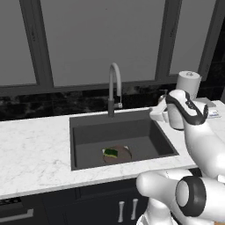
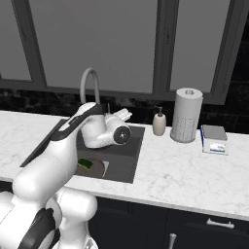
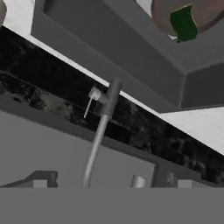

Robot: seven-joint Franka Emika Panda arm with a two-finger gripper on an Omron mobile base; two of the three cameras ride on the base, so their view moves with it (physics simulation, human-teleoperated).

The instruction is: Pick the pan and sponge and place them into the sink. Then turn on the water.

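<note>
white arm's tool point(image 1: 154, 115) stands wide, nothing between the fingers, held over the sink's back right corner, just right of the faucet. in the hand view the picture is rolled nearly upside down: fingertips point(image 3: 40, 183) at the bottom edge, faucet point(image 3: 99, 131) running up the middle with its thin side lever point(image 3: 89, 105) sticking out near the dark base.

sink point(image 1: 88, 138) is a dark-grey basin set in the white marble counter point(image 1: 35, 149). pan point(image 1: 121, 155) lies flat on the basin floor, front centre, over a lighter patch. green sponge point(image 1: 110, 152) sits on the pan's left part, touching it. no water visible at the spout.

right of the sink on the counter, right base view: soap-pump bottle point(image 2: 159, 121) at the back, paper towel roll point(image 2: 186, 115) just beside it, a small grey-topped box point(image 2: 214, 139) further right. dark backsplash and window panes behind. dark cabinets point(image 1: 105, 204) below.
</note>
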